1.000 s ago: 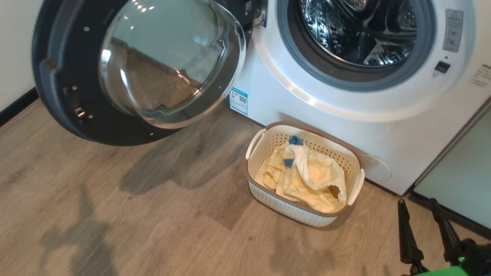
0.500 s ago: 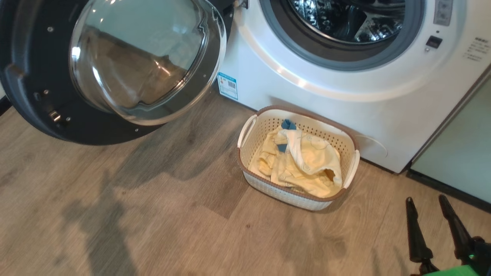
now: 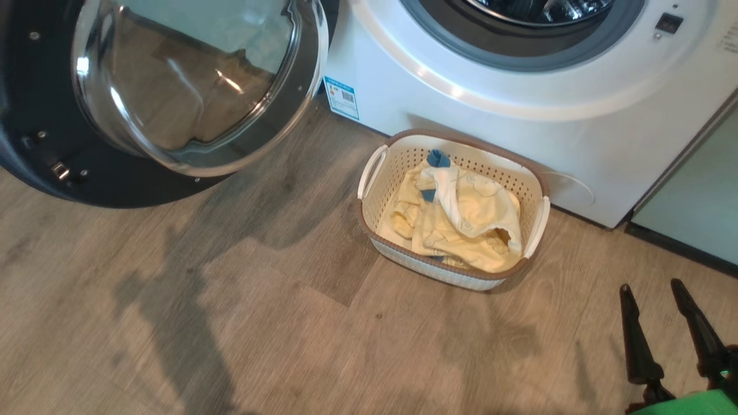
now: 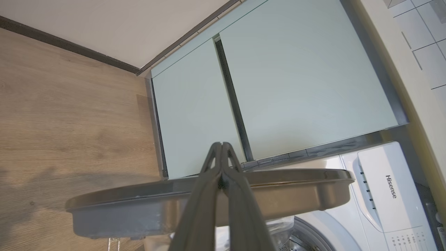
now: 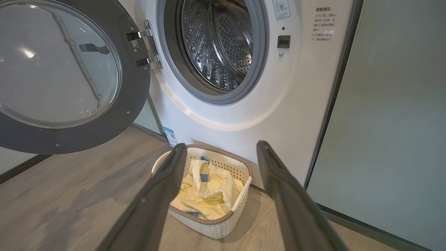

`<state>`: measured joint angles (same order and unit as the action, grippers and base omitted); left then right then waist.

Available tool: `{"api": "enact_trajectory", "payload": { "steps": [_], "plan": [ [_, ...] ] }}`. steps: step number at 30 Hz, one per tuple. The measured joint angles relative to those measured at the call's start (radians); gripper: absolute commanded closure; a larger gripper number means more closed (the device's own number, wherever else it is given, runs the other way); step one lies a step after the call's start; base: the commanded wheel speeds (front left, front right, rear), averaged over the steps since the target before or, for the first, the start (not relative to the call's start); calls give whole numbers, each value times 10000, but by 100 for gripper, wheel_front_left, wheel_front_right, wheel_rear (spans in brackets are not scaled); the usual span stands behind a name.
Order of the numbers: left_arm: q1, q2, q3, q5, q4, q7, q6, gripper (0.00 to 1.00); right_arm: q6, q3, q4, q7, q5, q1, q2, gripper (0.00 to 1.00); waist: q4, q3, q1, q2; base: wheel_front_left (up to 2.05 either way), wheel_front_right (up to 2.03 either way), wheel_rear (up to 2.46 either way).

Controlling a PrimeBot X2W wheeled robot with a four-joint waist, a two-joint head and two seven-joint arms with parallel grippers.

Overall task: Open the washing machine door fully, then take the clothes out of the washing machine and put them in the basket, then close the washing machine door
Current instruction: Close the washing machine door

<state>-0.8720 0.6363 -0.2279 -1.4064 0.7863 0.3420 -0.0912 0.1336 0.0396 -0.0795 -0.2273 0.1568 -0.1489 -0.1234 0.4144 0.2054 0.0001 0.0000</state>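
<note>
The washing machine door [image 3: 34, 115] hangs wide open at the upper left, its glass bowl facing me. The white washing machine [image 3: 461, 86] has a bare steel drum [image 5: 219, 45]. On the floor in front of it stands the basket [image 3: 369, 173], and the pale yellow clothes [image 3: 461, 219] lie inside. My right gripper [image 3: 650, 286] is open and empty at the lower right, short of the basket [image 5: 209, 226] and the clothes [image 5: 205, 195]. My left gripper [image 4: 221, 143] is shut, with its fingers crossing the edge-on door [image 4: 296, 195]. Whether they touch it I cannot tell.
Pale green cabinet panels [image 5: 393, 122] stand to the right of the machine, with a dark plinth along the floor. More green panels [image 4: 278, 87] lie beyond the door in the left wrist view. Wooden floor [image 3: 230, 317] stretches left of the basket, below the door's swing.
The head view has shifted, so the machine and door sit higher in the picture and less of the drum shows. Basket, clothes and door have not moved; both grippers keep their states.
</note>
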Motion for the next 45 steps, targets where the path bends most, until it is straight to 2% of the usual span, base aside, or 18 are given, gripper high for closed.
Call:
{"api": "enact_trajectory", "payload": {
  "steps": [6,16,23,39,45],
  "plan": [
    [151,-305,6,-35,-23,-94,13,100,0,-46,-282,173,0,156,-130,0,-34,370,1,0,0,0,0],
    [125,-430,-21,-31,-73,-389,17,100,0,-232,-508,328,-4,157,-270,0,-29,830,-1,0,0,0,0],
    [100,-472,10,-31,-86,-336,184,100,0,-270,-558,387,-75,179,-272,0,37,888,0,0,0,0,0],
    [74,-533,35,-443,2,637,773,100,0,-311,-577,476,-75,339,-274,0,212,870,0,0,0,0,0],
    [72,-577,40,-593,0,1068,811,100,0,-311,-575,487,-75,339,-276,0,302,831,0,0,0,0,0]
  ]
}}
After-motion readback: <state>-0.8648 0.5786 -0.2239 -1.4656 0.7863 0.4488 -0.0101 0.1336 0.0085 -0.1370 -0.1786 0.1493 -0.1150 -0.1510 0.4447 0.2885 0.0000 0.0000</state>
